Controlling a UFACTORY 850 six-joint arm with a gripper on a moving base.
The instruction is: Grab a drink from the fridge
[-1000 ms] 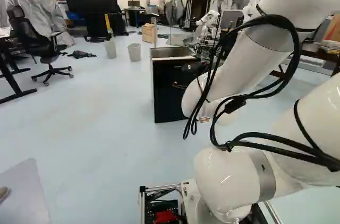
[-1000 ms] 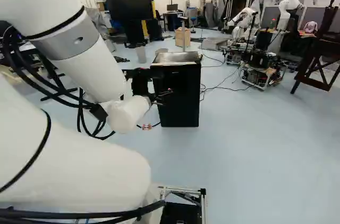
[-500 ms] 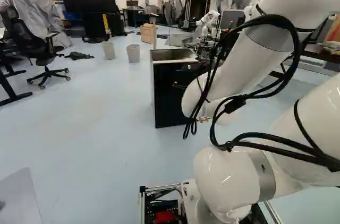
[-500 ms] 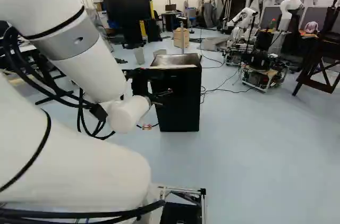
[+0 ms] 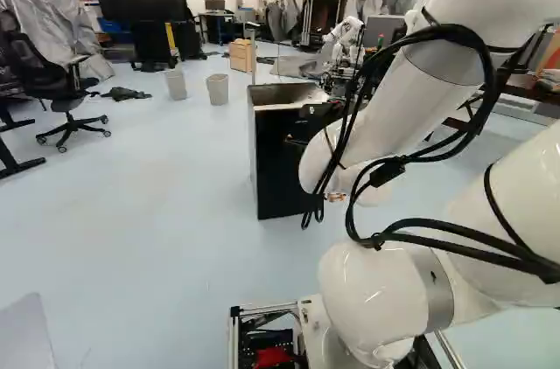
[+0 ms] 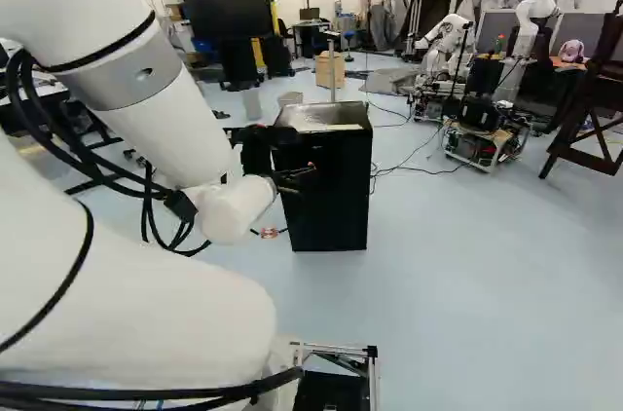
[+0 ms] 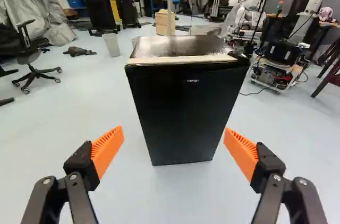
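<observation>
In the right base view my gripper shows partly, dark against the front of the black fridge. The wrist view has the gripper with its two orange pads wide apart and nothing between them. Straight ahead of the fingers stands the fridge, upright on the floor, its door closed and its top bare and shiny. A gap of floor appears between fingers and fridge. In the left base view the arm covers the right part of the fridge. No drink can be seen.
Another robot stands beyond the fridge to its right, with cables on the floor. An office chair is at the left of the left base view. Two bins and a wooden box stand behind the fridge. A dark wooden stand is farther right.
The base has moved closer to the fridge, which now looks larger and lower in both base views. The arm holds its pose against its lowest joint.
</observation>
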